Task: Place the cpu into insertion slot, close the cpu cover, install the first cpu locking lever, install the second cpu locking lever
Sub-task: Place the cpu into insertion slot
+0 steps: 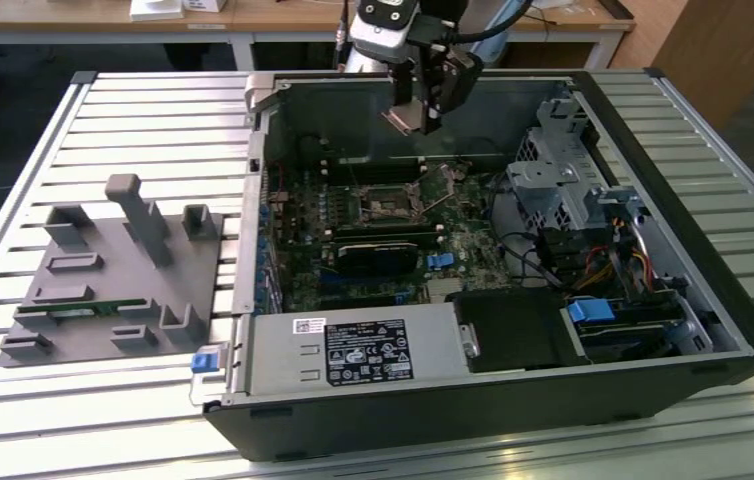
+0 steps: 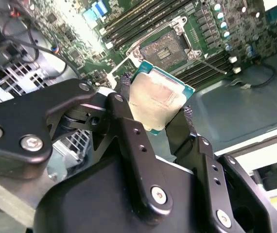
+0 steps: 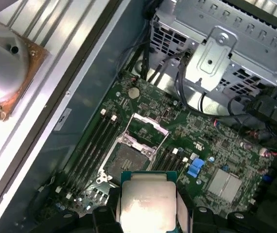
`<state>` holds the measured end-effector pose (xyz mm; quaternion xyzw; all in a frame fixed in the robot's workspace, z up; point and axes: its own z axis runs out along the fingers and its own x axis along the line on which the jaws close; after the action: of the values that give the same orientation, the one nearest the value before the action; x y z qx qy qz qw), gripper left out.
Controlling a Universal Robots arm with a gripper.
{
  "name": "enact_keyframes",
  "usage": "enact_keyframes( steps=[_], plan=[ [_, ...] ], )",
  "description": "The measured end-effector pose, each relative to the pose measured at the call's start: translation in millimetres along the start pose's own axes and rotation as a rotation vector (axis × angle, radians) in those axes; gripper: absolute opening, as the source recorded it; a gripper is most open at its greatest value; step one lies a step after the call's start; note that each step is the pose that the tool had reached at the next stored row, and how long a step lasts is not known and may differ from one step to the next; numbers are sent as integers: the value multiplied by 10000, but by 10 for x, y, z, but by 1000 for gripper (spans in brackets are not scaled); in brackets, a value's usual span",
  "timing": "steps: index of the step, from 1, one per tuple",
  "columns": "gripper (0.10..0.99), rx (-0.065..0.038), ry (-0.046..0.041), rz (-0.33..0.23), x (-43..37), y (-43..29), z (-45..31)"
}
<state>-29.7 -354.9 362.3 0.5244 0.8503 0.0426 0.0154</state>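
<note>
Open PC case lies on its side on the slatted table, motherboard facing up. The insertion slot sits mid-board between the memory slot banks with its pin field bare, nothing seated in it. The cpu cover is swung up off the socket, so the opening looks clear. The gripper hangs above the case, well clear of the board and roughly above the socket. It's clamped on the cpu by two opposite edges, metal lid toward the wrist cameras, fingers bearing on the chip's sides. The step in hand is the placement, barely started by my read. To do it well: square the chip to the socket frame and match orientation before descending. Keep it level, come straight down with no sideways slide over the pins, and stay off the raised cover. Don't press; let go only once it sits flat inside the frame.
</note>
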Motion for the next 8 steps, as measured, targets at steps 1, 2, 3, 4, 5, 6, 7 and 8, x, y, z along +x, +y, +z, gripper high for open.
enact_keyframes(
  steps=[1,2,3,4,5,6,7,8],
  plan=[
    [541,-3,-15,176,0,0,2],
    [541,-6,-30,345,0,0,4],
    [541,-10,-45,511,0,0,6],
    [541,-13,-60,682,0,-1,8],
    [541,-15,-74,838,0,-1,10],
    [541,-18,-87,988,0,-1,12],
    [541,-21,-100,1132,0,-1,13],
    [541,-23,-113,1274,0,-1,14]
  ],
)
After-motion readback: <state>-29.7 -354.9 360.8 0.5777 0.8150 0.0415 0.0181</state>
